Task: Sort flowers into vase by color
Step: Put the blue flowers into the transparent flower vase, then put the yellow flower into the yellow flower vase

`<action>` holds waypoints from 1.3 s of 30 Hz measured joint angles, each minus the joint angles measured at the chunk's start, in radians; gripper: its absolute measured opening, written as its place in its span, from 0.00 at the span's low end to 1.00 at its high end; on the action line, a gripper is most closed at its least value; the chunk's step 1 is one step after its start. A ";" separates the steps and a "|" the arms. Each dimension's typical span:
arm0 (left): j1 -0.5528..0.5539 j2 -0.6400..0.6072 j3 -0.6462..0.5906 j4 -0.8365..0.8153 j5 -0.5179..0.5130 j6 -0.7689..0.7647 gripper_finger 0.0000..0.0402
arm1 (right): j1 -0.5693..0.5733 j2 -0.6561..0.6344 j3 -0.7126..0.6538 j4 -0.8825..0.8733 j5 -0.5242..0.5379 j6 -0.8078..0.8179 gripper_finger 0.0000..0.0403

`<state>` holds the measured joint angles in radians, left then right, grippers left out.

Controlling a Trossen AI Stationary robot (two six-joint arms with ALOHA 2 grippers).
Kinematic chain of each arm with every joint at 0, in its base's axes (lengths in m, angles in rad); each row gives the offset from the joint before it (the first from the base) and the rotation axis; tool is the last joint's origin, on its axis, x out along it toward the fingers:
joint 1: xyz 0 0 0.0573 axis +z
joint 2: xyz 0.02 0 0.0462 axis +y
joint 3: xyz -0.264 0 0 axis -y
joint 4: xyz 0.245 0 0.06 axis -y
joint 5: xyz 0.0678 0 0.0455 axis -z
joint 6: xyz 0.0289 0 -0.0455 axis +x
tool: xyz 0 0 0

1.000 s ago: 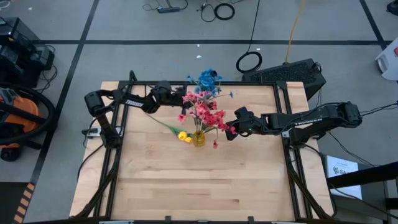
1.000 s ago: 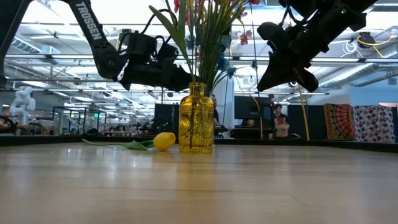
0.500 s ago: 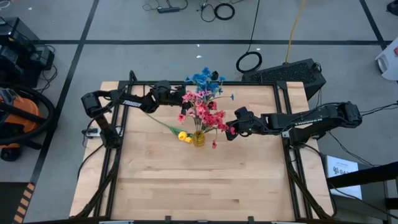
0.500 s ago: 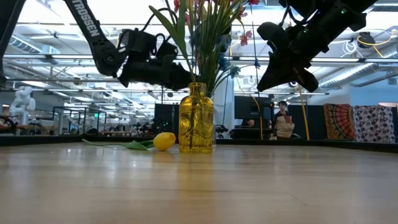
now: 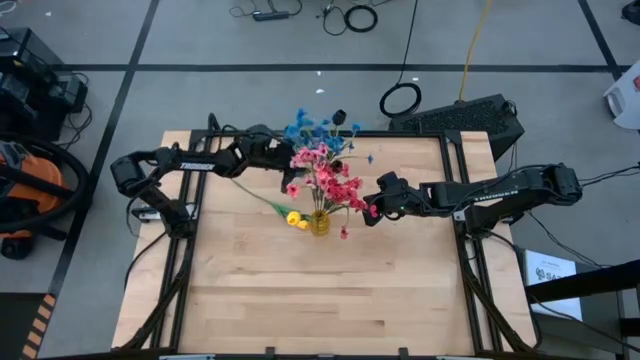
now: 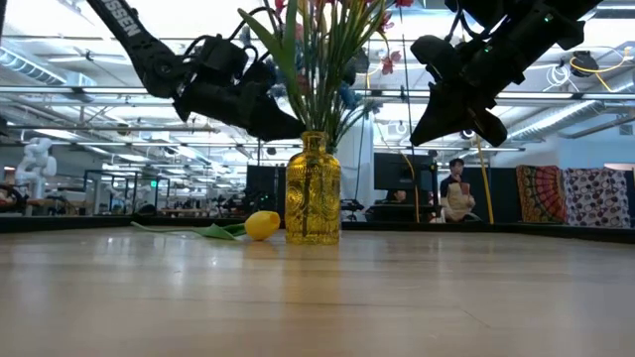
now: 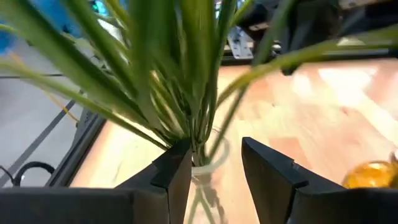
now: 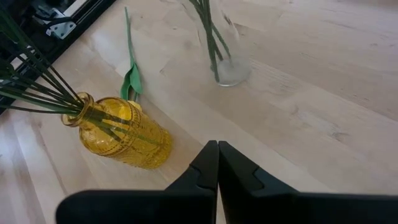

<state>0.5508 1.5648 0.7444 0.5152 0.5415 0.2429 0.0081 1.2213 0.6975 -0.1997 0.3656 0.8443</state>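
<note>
— Where's the small yellow-amber glass vase (image 6: 313, 188)?
— Mid-table, holding pink and red sprays (image 5: 325, 180) — a yellow bloom (image 6: 261, 225) lies beside it.
— Grippers?
— Left gripper (image 7: 214, 171) narrowly parted around green stems (image 7: 186, 74); right gripper (image 8: 217, 163) closed, empty.

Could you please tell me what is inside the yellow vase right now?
The yellow vase holds a bundle of thin green stems entering its neck, topped by pink and red blooms. How far the stems reach inside cannot be seen through the patterned glass.
</note>
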 joint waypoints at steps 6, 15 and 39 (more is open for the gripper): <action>-0.009 -0.052 0.000 -0.018 -0.012 0.026 0.36 | 0.000 0.000 0.000 0.000 0.000 0.000 0.00; -0.012 -0.071 0.001 -0.139 -0.045 0.035 0.34 | 0.000 0.000 0.000 0.001 0.003 0.005 0.00; 0.053 -0.207 0.001 -0.552 -0.123 0.266 0.34 | 0.000 0.000 0.000 0.008 0.003 0.008 0.00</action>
<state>0.6036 1.3576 0.7452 -0.0367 0.4184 0.5092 0.0078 1.2213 0.6975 -0.1917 0.3691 0.8520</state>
